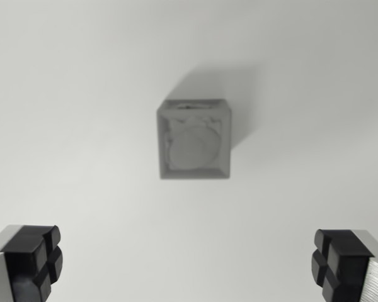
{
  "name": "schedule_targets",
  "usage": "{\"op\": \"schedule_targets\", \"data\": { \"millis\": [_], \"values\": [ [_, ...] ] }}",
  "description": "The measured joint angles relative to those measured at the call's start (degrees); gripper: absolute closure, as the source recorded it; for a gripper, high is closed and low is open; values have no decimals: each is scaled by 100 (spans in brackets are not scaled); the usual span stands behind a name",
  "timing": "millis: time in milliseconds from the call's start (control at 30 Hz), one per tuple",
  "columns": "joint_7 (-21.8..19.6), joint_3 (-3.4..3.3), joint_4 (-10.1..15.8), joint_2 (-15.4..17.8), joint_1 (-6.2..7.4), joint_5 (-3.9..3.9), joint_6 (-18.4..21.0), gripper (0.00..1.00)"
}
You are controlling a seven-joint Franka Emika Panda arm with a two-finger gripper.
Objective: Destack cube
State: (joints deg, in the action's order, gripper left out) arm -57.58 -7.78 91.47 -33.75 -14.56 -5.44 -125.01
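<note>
Looking down, you see the grey cube [194, 139] squared to view on the worktop [69, 107]; claw [189, 264] spread wide, empty.

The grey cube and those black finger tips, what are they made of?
The cube looks like matte grey plastic, perhaps 3D-printed: dull, no shine, with a round raised shape on top; blur leaves it uncertain. The fingertips look like black rubber pads with grooved crosses, on metal-looking grey holders.
</note>
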Motion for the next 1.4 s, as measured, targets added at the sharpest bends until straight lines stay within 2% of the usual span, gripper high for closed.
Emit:
{"op": "schedule_targets", "data": {
  "millis": [567, 1067, 1400],
  "values": [
    [-46, -31, -321, 418, 9, 62, 734, 0],
    [-72, -48, -652, 597, 9, 92, 1245, 0],
    [-78, -54, -780, 651, 9, 101, 1423, 0]
  ]
}}
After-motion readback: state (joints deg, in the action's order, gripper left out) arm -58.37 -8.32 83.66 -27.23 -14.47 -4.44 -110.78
